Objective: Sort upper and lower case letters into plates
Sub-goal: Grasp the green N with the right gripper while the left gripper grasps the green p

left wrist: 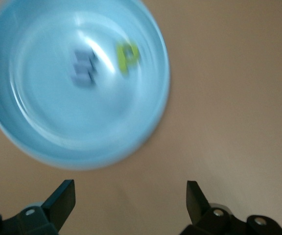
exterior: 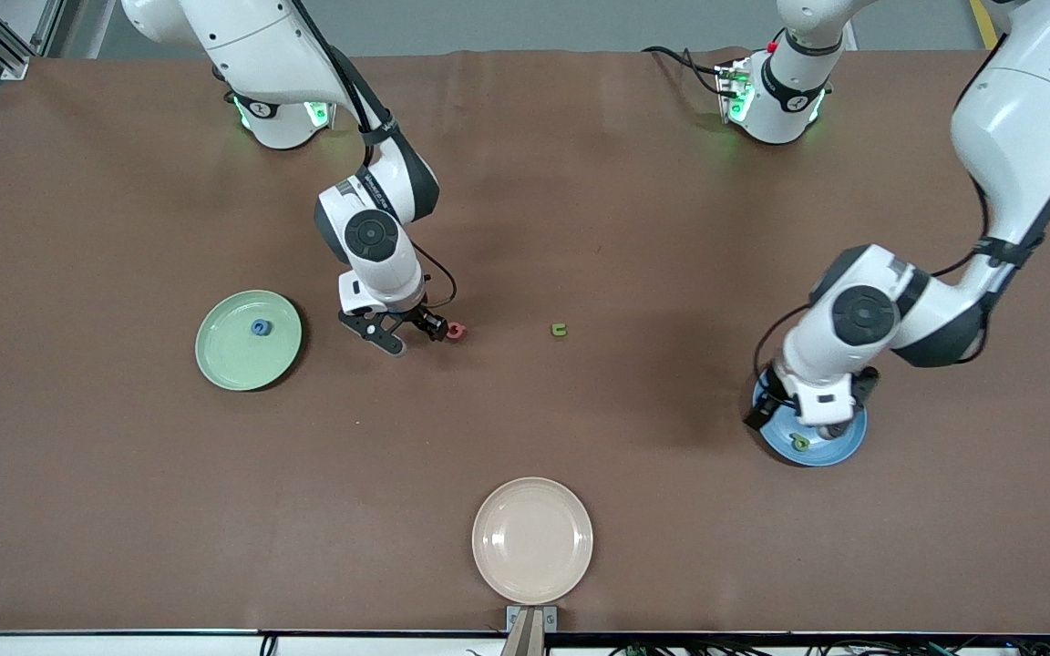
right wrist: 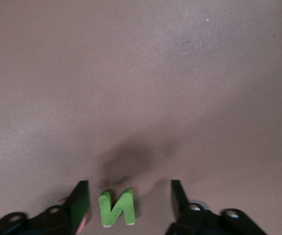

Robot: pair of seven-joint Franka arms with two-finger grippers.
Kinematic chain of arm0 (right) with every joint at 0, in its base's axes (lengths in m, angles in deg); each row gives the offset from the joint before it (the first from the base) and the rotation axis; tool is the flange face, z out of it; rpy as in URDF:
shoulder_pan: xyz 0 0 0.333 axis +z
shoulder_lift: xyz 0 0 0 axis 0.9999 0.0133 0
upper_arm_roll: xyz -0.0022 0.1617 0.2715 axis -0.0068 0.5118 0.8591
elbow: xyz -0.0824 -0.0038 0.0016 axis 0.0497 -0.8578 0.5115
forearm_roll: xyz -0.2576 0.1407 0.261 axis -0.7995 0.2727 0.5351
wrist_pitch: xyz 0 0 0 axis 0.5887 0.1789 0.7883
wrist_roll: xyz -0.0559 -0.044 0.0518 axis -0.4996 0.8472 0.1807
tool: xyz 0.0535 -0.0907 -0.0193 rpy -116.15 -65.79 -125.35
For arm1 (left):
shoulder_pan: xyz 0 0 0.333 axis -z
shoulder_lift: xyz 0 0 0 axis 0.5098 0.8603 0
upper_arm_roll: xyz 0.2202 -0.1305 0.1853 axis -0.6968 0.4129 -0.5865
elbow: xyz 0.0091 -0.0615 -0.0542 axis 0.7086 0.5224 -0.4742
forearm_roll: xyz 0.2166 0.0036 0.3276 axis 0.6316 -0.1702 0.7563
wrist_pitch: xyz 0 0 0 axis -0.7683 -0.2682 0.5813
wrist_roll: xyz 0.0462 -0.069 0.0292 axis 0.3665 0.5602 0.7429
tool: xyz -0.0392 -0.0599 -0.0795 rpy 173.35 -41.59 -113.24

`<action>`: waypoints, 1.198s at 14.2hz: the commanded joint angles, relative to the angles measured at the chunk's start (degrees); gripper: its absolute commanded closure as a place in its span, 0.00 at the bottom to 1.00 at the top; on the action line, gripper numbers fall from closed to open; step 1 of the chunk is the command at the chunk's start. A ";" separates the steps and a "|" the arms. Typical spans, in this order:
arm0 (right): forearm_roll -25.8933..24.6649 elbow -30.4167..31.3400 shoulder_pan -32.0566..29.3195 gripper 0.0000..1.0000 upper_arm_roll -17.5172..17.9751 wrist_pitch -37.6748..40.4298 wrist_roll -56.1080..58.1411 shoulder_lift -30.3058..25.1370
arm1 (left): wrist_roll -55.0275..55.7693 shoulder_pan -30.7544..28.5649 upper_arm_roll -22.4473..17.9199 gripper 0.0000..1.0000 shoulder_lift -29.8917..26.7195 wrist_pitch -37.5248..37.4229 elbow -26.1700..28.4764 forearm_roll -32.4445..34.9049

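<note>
I see a flat matte brown table (exterior: 124,510). The glossy round pale mint-green plate (exterior: 231,360) carries a small blue letter piece (exterior: 261,327). The glossy round sky-blue plate (left wrist: 43,132) carries a yellow-green letter piece (left wrist: 127,57) and a grey-lilac letter piece (left wrist: 83,68). The glossy round cream-beige plate (exterior: 532,539) shows one even colour. On the bare brown surface I see a small red letter piece (exterior: 457,332) and a small olive-green letter piece (exterior: 559,330). Both arms are white with dark grey joints. The black right gripper (right wrist: 129,198) frames a bright green letter piece (right wrist: 116,208).
</note>
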 commanded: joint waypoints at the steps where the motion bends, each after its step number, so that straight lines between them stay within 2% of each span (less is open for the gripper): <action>1: -0.98 -0.28 1.00 0.29 -0.56 -0.27 -1.12 0.47 | 8.30 7.42 -0.61 0.00 -1.08 -0.80 0.60 0.23; 6: -1.07 -0.28 1.79 0.29 -0.56 -2.21 -1.12 1.79 | 19.38 18.50 -1.48 0.02 0.94 2.87 -0.27 0.15; 8: -0.98 -0.28 2.40 0.29 -0.56 -2.21 -1.12 1.79 | 25.96 23.94 -3.67 0.06 3.13 4.73 -2.37 0.15; 10: -0.98 -0.28 2.41 0.29 -0.55 -2.12 -1.12 1.79 | 33.17 30.96 -8.06 0.07 4.89 4.73 -5.71 0.06; 12: -0.98 -0.28 2.41 0.44 -0.47 -1.86 -0.95 1.79 | 37.84 37.04 -12.02 0.11 6.65 4.73 -9.49 -0.20; 13: -0.98 -0.28 2.32 0.48 -0.47 -1.86 -0.60 1.79 | 39.07 39.15 -13.43 0.17 7.79 4.73 -11.51 -1.94; 15: -0.98 -0.28 2.23 0.77 -0.47 -1.77 -0.51 1.79 | 39.26 40.75 -14.49 0.18 7.88 4.65 -12.14 -7.47; 17: -0.90 -0.28 2.23 0.97 -0.47 -1.94 -1.03 1.79 | 39.44 41.63 -14.67 0.20 7.71 4.56 -12.23 -9.60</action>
